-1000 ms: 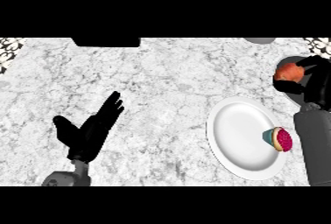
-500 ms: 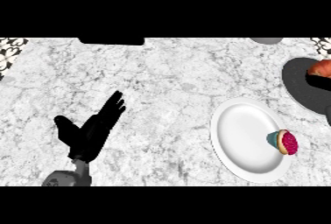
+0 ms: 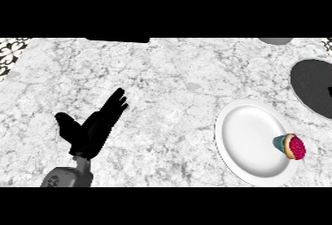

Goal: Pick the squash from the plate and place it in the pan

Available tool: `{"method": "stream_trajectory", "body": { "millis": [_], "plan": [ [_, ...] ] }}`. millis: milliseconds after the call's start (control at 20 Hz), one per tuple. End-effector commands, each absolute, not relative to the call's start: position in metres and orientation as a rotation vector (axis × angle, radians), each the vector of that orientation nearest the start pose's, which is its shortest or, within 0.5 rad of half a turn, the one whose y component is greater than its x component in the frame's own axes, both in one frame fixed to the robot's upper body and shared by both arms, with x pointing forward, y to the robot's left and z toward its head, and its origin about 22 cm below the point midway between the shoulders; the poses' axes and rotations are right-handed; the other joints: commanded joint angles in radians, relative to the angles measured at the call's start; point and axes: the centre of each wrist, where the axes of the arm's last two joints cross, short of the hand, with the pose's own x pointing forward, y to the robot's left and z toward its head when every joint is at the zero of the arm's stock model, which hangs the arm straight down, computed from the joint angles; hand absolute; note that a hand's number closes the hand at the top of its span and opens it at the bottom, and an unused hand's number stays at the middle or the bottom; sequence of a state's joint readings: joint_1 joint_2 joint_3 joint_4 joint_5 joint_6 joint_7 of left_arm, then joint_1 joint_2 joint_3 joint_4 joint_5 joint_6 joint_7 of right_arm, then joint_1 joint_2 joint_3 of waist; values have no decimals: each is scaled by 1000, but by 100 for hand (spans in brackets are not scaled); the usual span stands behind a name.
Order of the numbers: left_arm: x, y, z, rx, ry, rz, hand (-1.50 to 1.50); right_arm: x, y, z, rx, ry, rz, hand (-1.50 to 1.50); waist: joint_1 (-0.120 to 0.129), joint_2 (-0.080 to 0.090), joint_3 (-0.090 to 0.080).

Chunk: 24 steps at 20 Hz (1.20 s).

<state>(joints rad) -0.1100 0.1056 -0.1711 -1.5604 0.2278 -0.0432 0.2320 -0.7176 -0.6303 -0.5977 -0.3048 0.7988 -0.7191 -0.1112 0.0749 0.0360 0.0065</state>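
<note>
Cupcake (image 3: 293, 146) lies on the white plate (image 3: 250, 132), right out at the plate's right rim, partly overhanging it as seen from the head view; small, teal wrapper toward the plate's middle, magenta frosting turned to the right with a pale yellowish edge round it; nothing touches it but the plate; rest of the plate bare and white, seen as a tall oval at the view's lower right; plate sits flat on the grey-white marble counter (image 3: 175, 79); pan (image 3: 312, 85) above and to the right of the plate, a dark oval cut off by the view's right edge, near the plate but apart from it, a narrow strip of marble showing between them; whether the pan holds anything cannot be told, its inside reads as plain dark; left hand (image 3: 94, 129) well apart from the plate, over the counter at the view's lower left, black, fingers straight and lying close together, pointing up and to the right, thumb spread out to the left; it holds nothing and touches neither plate nor cupcake; its grey forearm (image 3: 68, 176) comes in from the lower edge beneath it; along the top edge a flat black shape (image 3: 117, 39) at left of centre and a small grey rounded shape (image 3: 276, 41) at right, both cut off, neither identifiable; patterned black-and-white surface (image 3: 13, 48) at the upper left corner, beyond the marble.
</note>
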Motion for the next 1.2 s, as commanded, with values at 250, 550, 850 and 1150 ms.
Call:
{"method": "stream_trajectory", "body": {
  "millis": [250, 550, 850, 1150],
  "plan": [
    [262, 197, 21, -277, -1379, -154, 0, 340, -467, 31, -1347, -1104, -24, -150, 8, 3, 6],
    [263, 200, 22, -279, -1383, -116, 0, 354, -469, 59, -1220, -1382, -301, -150, -12, -5, 7],
    [258, 205, 15, -273, -1383, -129, 0, 315, -500, 38, -1004, -1446, -429, -150, -27, -7, 5],
    [250, 204, 2, -255, -1388, -119, 0, 268, -528, 16, -828, -1488, -340, -150, -42, -17, 1]
  ]
}}
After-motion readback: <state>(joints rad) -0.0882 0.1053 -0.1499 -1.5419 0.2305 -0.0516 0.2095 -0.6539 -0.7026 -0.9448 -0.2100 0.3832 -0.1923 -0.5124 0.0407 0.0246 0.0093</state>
